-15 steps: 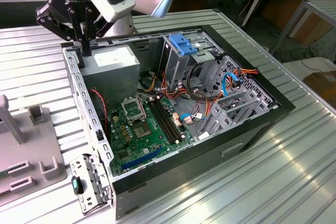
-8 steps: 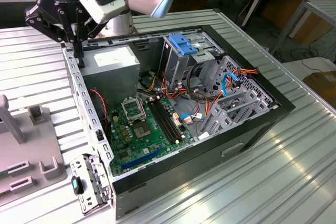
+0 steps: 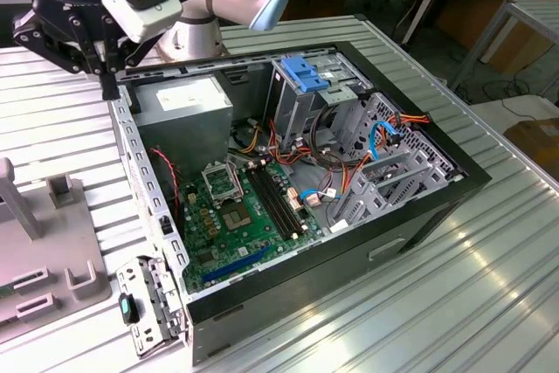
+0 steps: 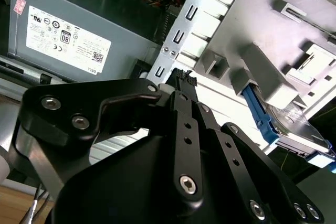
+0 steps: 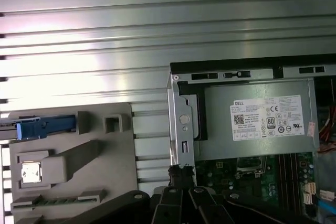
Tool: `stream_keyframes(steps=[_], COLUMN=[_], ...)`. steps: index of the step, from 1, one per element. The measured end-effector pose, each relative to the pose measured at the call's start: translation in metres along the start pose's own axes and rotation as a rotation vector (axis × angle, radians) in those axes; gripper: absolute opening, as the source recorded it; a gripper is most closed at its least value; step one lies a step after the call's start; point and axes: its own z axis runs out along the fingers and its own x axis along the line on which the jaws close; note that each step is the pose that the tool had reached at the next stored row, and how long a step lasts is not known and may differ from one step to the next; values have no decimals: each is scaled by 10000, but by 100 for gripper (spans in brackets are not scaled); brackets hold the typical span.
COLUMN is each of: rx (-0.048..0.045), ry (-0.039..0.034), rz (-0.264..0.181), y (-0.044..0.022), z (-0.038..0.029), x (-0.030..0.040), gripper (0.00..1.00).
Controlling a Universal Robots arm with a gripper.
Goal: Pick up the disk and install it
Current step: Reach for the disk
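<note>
Jaws clenched on nothing, my gripper (image 3: pixel 108 85) hangs in the exterior view over the corner of the open computer case (image 3: pixel 393 238), next to the power supply (image 3: pixel 183 100), with the grey fixture (image 3: pixel 35 259) on the exterior view's left. In the second wrist view my gripper tip sits above the case's metal edge, and the disk (image 4: pixel 261 116) — bright blue rail along it — rests in the fixture, apart from me. In the first wrist view the blue rail lies in a fixture slot, untouched.

disk (image 5: pixel 46 126): unobstructed above | drive cage (image 3: pixel 301 98): cables (image 3: pixel 341 162) crowding beside
</note>
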Motion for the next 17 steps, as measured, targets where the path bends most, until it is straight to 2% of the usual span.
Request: stream_keyframes(steps=[7, 8, 10, 12, 14, 16, 17], rx=[0, 1, 0, 0, 1, 0, 0], ry=[0, 1, 1, 0, 1, 0, 0], rz=[1, 0, 1, 0, 0, 1, 1], y=[-10, -13, -23, -28, -36, -40, -44], z=[-3, -4, -5, -5, -8, -8, -9], x=[138, 178, 307, 368, 479, 533, 589], gripper=[11, 11, 11, 11, 11, 11, 11])
